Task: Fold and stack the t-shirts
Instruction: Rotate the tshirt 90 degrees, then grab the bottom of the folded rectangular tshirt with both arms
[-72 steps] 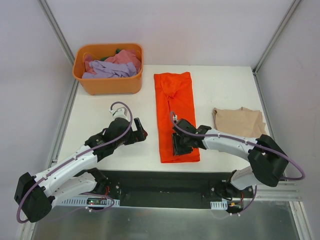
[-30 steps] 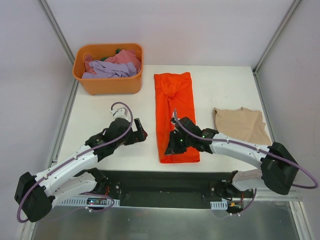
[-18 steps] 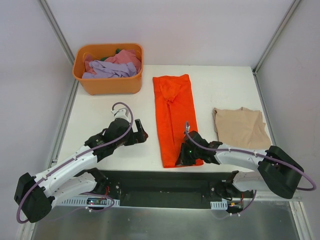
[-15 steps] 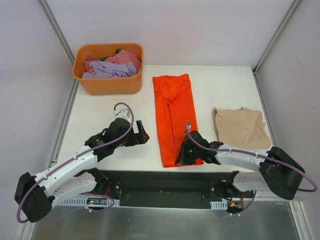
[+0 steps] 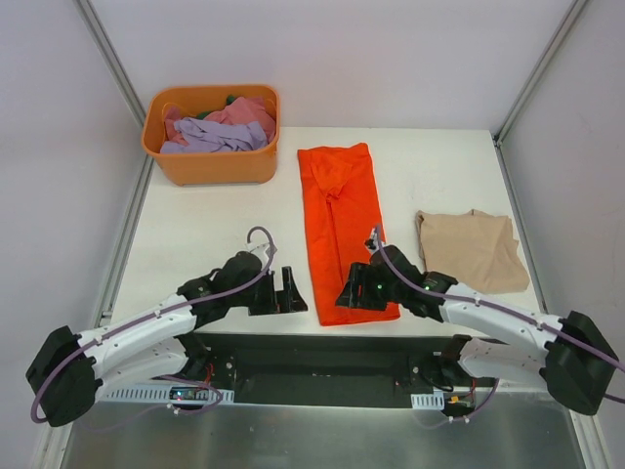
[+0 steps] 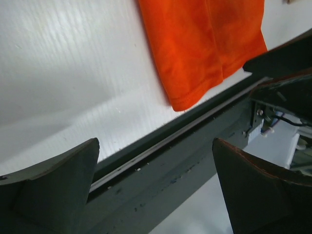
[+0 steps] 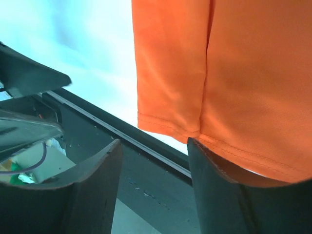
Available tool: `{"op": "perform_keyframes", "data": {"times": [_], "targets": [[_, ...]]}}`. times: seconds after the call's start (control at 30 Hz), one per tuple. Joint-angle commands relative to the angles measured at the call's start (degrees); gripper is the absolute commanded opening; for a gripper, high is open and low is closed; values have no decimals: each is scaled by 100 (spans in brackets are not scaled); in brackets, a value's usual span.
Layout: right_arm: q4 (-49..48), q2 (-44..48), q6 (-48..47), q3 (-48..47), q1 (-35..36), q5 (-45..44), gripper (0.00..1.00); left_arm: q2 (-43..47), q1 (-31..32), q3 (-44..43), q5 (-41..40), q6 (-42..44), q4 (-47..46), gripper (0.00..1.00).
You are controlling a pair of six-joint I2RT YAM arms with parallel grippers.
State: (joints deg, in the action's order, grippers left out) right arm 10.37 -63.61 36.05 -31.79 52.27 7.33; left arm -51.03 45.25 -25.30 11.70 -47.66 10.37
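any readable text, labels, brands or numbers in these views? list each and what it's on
No readable text in any view.
Orange t-shirt, tan t-shirt, orange basket: no print, tag or logo showing.
Circuit boards at the arm bases: any markings are too small to read.

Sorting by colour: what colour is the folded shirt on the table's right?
Plain beige: the folded shirt shows best in the top external view.
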Motion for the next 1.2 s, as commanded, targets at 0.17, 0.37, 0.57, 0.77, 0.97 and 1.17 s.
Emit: {"op": "perform_keyframes", "data": {"times": [0.17, 0.37, 0.57, 0.77, 0.97, 1.17], "targets": [[1177, 1306, -397, 76, -612, -950, 99, -873, 791, 96, 25, -1052, -1564, 95], [1888, 2264, -520, 322, -920, -1593, 96, -1840, 1038, -370, -133, -1149, -1687, 78], [2460, 3038, -380, 569, -1052, -2183, 96, -2429, 1284, -528, -229, -1465, -1978, 66], [2601, 3364, -423, 700, -1052, -2447, 96, -2965, 1337, -766, -204, -1492, -1978, 47], [2724, 3294, -424, 780, -1078, -2447, 96, -3352, 1354, -1012, -72, -1536, -1995, 32], [2839, 3189, -362, 859, -1079, -2351, 96, -3336, 1390, -995, -36, -1588, -1978, 0]]}}
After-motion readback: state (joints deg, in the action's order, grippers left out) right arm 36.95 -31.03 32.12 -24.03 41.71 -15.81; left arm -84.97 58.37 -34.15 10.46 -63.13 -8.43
